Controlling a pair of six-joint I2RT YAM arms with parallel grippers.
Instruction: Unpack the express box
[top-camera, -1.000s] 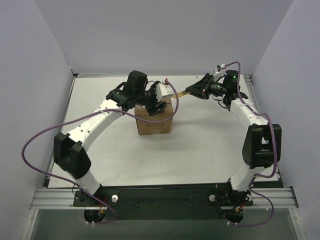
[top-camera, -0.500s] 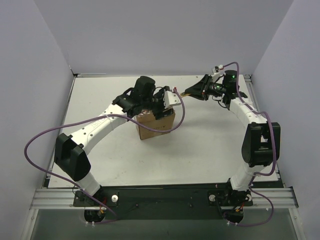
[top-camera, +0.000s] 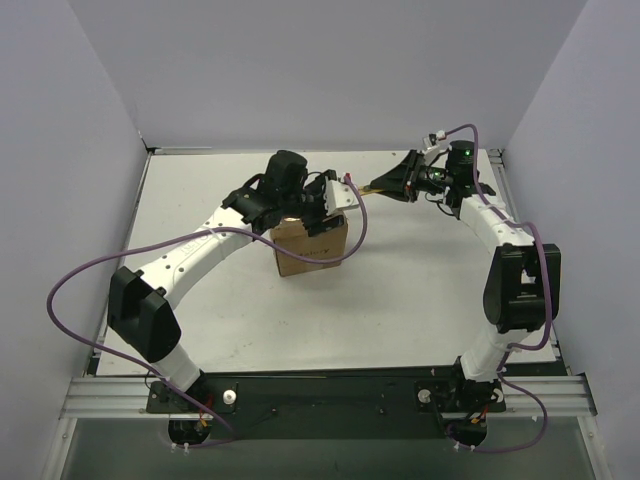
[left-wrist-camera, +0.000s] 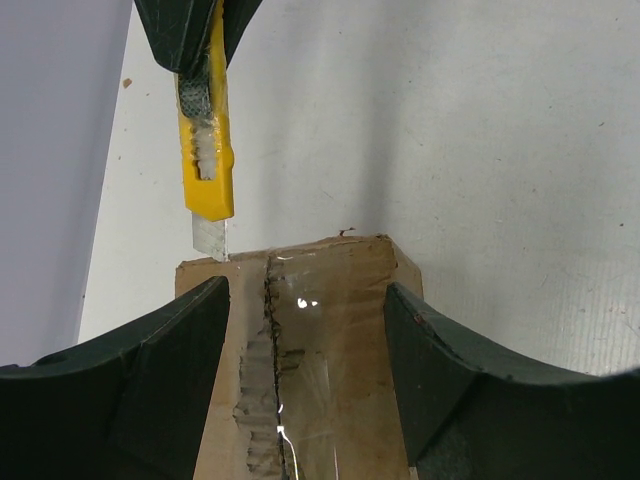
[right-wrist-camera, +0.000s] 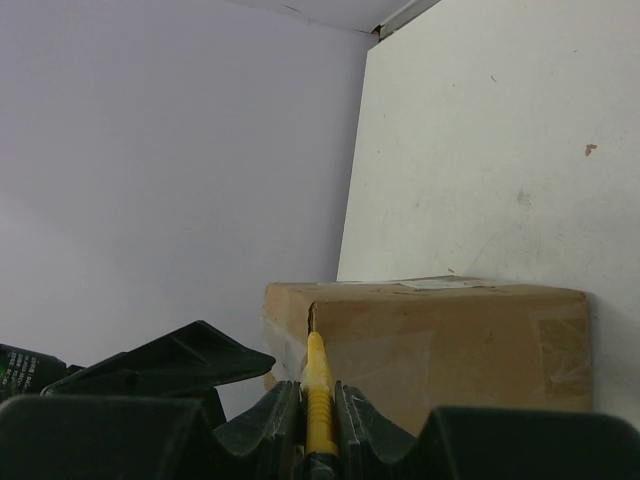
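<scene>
The express box (top-camera: 312, 247) is a brown carton standing mid-table. In the left wrist view its taped top (left-wrist-camera: 320, 350) shows a ragged cut along the seam. My left gripper (top-camera: 325, 203) is open, and its fingers (left-wrist-camera: 165, 360) straddle the top of the box (left-wrist-camera: 306, 290). My right gripper (top-camera: 388, 183) is shut on a yellow utility knife (top-camera: 362, 190) at the box's far side. The knife's blade (left-wrist-camera: 208, 238) touches the far top edge beside the seam. In the right wrist view the knife (right-wrist-camera: 318, 385) points at the seam's end on the box (right-wrist-camera: 440, 335).
Grey walls close in the white table (top-camera: 420, 290) on the left, back and right. A purple cable (top-camera: 358, 225) loops down beside the box. The left arm's dark fingers (right-wrist-camera: 170, 365) show at the lower left of the right wrist view.
My left gripper has moved right over the box top, and the box has turned a little. The right gripper and knife have hardly moved.
</scene>
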